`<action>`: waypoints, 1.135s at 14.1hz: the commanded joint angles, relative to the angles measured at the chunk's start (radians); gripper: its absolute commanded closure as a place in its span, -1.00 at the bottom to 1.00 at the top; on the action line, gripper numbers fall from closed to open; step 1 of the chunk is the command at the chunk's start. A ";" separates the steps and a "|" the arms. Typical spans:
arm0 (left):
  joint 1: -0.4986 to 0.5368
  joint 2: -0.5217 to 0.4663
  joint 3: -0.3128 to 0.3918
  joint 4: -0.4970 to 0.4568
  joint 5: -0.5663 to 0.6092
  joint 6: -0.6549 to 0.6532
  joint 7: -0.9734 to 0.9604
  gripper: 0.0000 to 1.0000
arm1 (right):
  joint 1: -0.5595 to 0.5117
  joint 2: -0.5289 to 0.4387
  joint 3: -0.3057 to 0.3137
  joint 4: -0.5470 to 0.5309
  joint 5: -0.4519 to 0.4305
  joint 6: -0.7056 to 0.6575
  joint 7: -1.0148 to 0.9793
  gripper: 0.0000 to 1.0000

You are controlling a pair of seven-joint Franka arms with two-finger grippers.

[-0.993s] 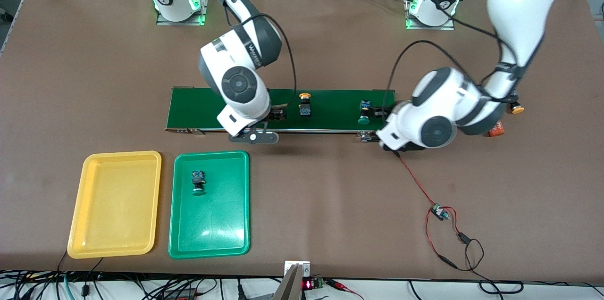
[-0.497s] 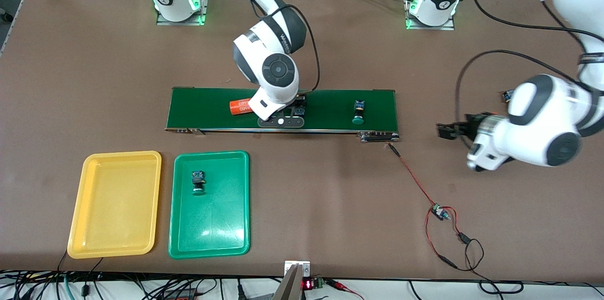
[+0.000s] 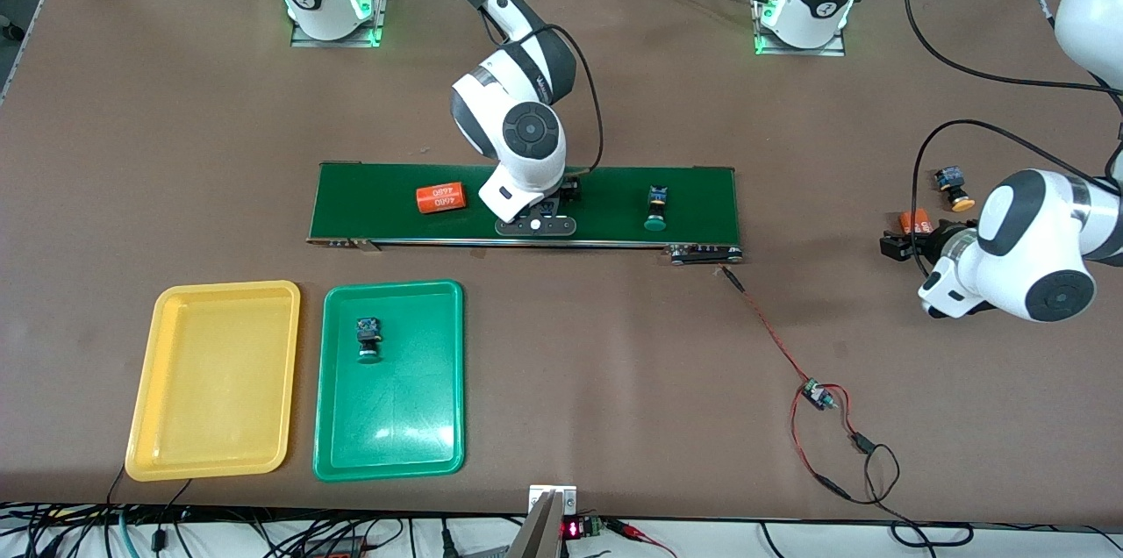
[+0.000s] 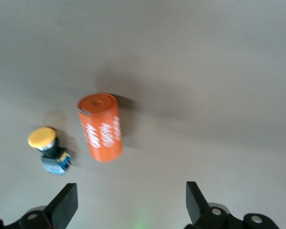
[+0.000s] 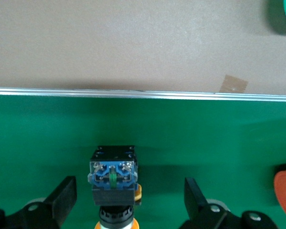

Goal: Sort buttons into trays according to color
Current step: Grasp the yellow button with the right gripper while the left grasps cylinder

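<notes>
Between the right pincer's [image 5: 128,202] spread fingers, a yellow button [image 5: 112,179], hidden in front view.

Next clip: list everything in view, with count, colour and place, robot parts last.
Trays: two, near the front camera at the right arm's end; yellow tray bare, green tray beside it.
Buttons: four. Green button in the green tray; second green button on the belt; yellow button on the belt under the right hand; second yellow button on the table at the left arm's end.
Cylinders: two, orange; one on the belt, one on the table beside the second yellow button.
Belt: one, dark green, mid-table.
Wire: red and black, on the table.
Right hand: open, over the belt.
Left hand: open, over the table.
</notes>
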 commanded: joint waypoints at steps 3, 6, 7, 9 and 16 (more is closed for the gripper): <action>0.157 -0.015 -0.007 -0.173 0.051 0.210 0.162 -1.00 | 0.004 -0.005 -0.003 -0.011 0.051 0.010 -0.016 0.47; 0.177 -0.015 -0.006 -0.227 0.053 0.269 0.164 -0.66 | 0.004 -0.009 -0.004 0.001 0.132 0.008 -0.005 1.00; 0.176 -0.015 -0.006 -0.227 0.053 0.269 0.169 -0.36 | -0.002 -0.013 -0.004 0.006 0.138 0.005 -0.007 1.00; 0.173 -0.018 -0.007 -0.227 0.068 0.262 0.199 0.25 | 0.004 -0.021 -0.013 0.020 0.130 0.001 -0.016 1.00; 0.176 -0.071 -0.189 -0.190 0.066 0.142 0.303 0.49 | -0.151 -0.073 -0.047 0.070 0.077 -0.016 -0.072 1.00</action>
